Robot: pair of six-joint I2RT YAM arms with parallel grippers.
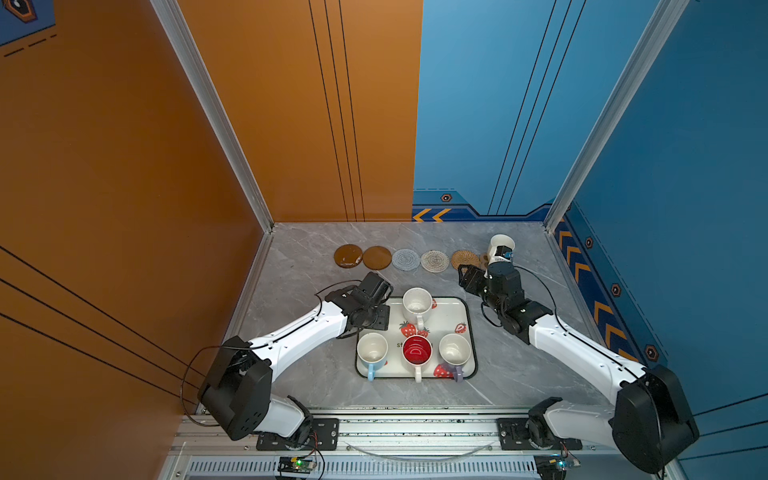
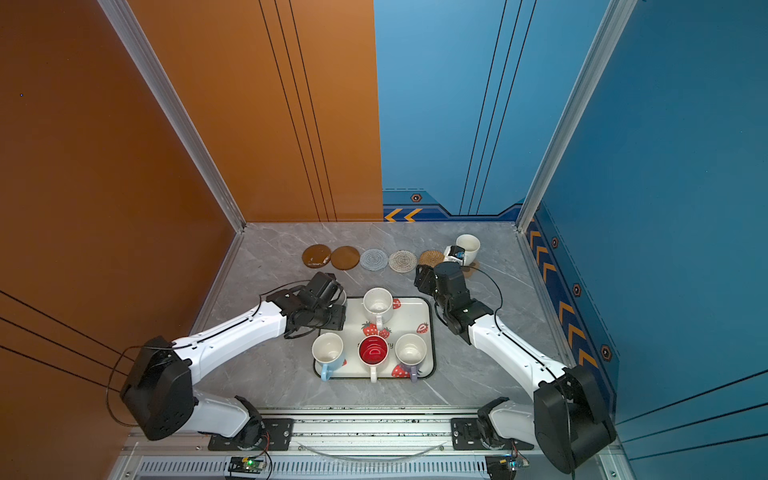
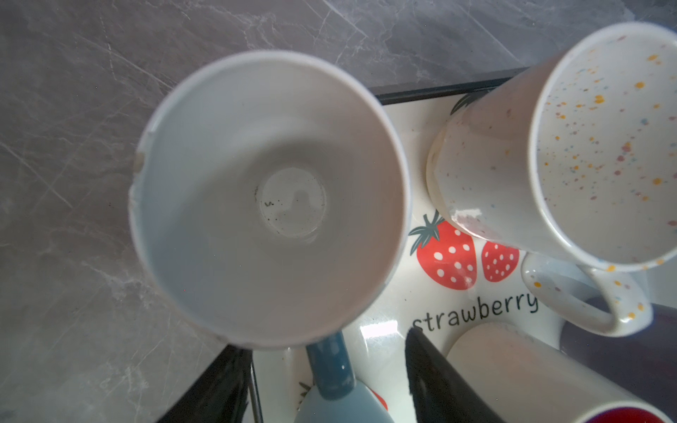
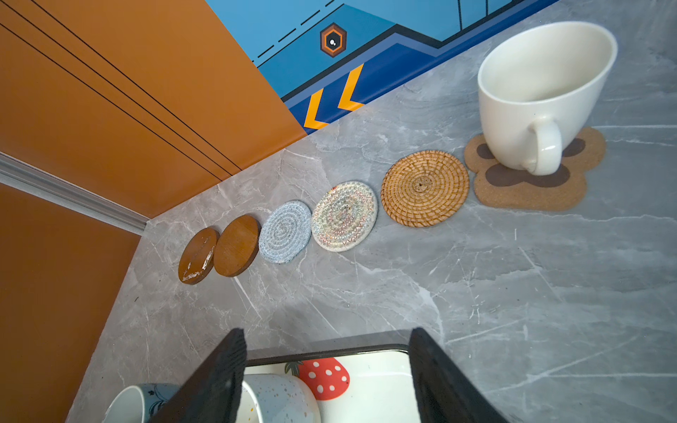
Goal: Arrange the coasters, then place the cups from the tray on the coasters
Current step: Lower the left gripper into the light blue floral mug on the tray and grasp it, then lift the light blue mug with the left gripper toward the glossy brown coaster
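Note:
The coasters lie in a row at the back: two brown discs point(image 1: 348, 256) point(image 1: 377, 257), grey point(image 1: 406, 259), cream point(image 1: 434, 261), tan woven point(image 1: 464, 258) and a paw-print shape point(image 4: 531, 194). A white cup point(image 4: 542, 91) stands on the paw-print one. On the tray point(image 1: 451, 311) stand a speckled white cup point(image 1: 417, 300), a light blue point(image 1: 372, 349), a red-inside point(image 1: 417, 350) and a lavender one point(image 1: 454, 350). My left gripper point(image 3: 326, 340) is open over the tray's back left corner, jaws either side of another light blue cup's handle point(image 3: 329, 366). My right gripper point(image 4: 326, 333) is open and empty.
The right gripper point(image 1: 467, 278) hovers over the table between the tray's back right corner and the tan coaster. Orange and blue walls close in the back and sides. A metal rail runs along the front edge.

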